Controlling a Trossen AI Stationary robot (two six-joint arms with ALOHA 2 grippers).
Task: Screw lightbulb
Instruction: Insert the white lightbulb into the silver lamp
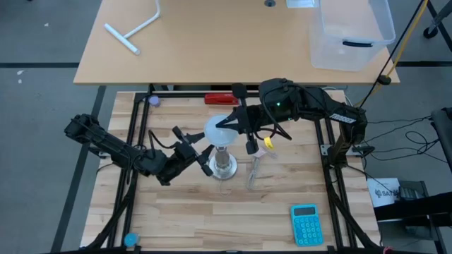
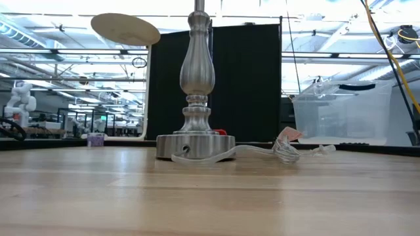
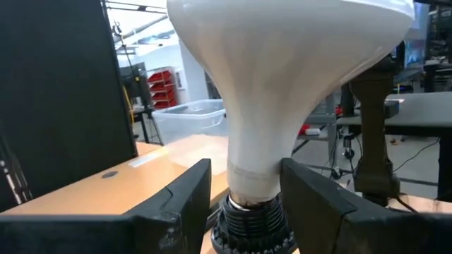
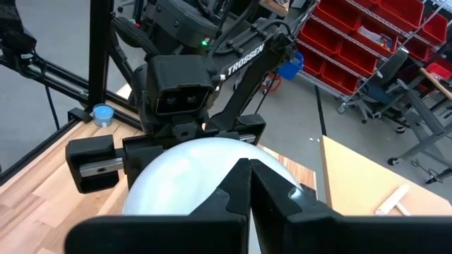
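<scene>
Your left gripper (image 3: 244, 204) has its fingers (image 3: 176, 204) either side of the lightbulb (image 3: 282, 77), down at its narrow neck just above the socket's black ribbed collar (image 3: 251, 226); it appears to pinch it, though contact is hard to confirm. The bulb stands atop the silver lamp stand (image 2: 195, 85). Your right gripper (image 4: 251, 194), fingers pressed together, rests against the bulb's dome, opposite the left.
</scene>
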